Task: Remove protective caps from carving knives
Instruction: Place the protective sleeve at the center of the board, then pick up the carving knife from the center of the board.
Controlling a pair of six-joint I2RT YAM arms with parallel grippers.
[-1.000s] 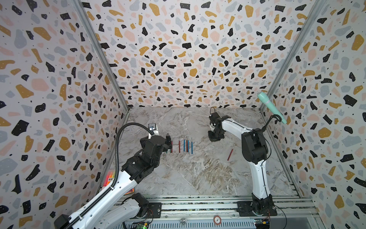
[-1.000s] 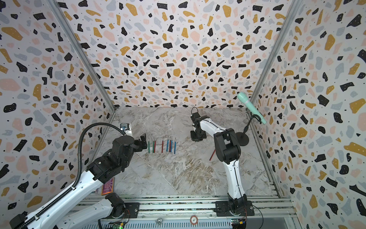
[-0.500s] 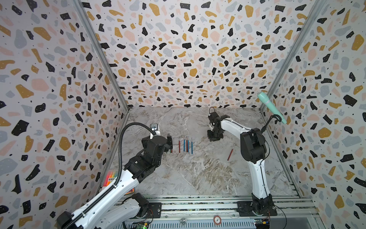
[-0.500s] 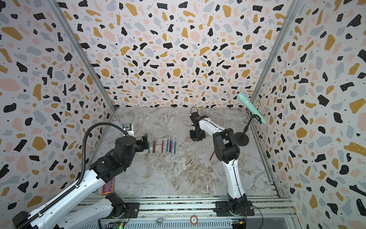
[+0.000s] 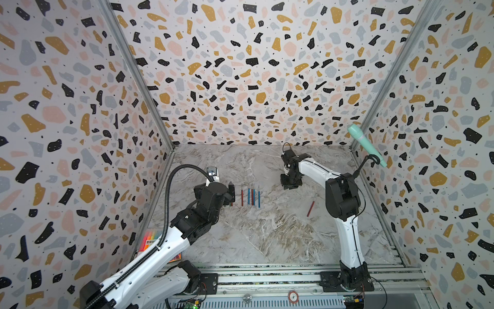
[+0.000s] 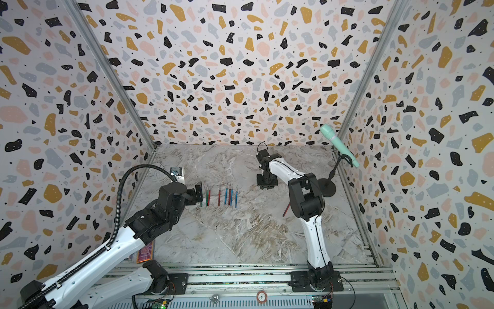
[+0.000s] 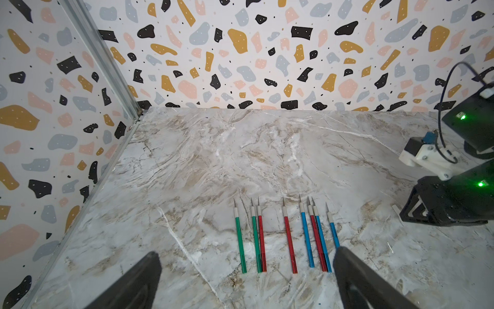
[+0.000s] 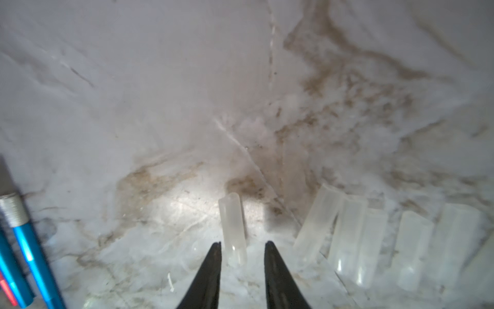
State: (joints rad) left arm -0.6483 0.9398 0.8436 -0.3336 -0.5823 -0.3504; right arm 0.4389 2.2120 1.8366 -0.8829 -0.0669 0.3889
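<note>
While the right gripper (image 8: 243,243) stands with its fingers only narrowly parted, the clear cap (image 8: 232,224) lies loose on the table (image 8: 160,80) between them. It sits close against one finger, with a gap to the other, so your job is a clean let-go. Open a touch more, then draw straight up and away so neither finger drags the cap. It looks light and round, and I judge a nudge would roll it. Just beside it the other caps (image 8: 374,240) lie side by side, so keep clear of them.

Your left gripper (image 7: 247,254) hangs wide, holding nothing, near the row of carving knives (image 7: 288,240). Eight lie side by side there, their bare grey tips pointing toward the back wall. A ninth, the red knife (image 5: 310,208), lies alone, well apart from the row, near the right arm. Whether it carries a cap is too small to tell, so check it.

Clear caps almost vanish against the smooth, pale, marble-patterned table, so watch for them. Speckled walls (image 5: 240,67) close three sides. A mint-green microphone (image 5: 366,144) stands by the right wall, and a pen pack (image 5: 151,239) lies by the left.
</note>
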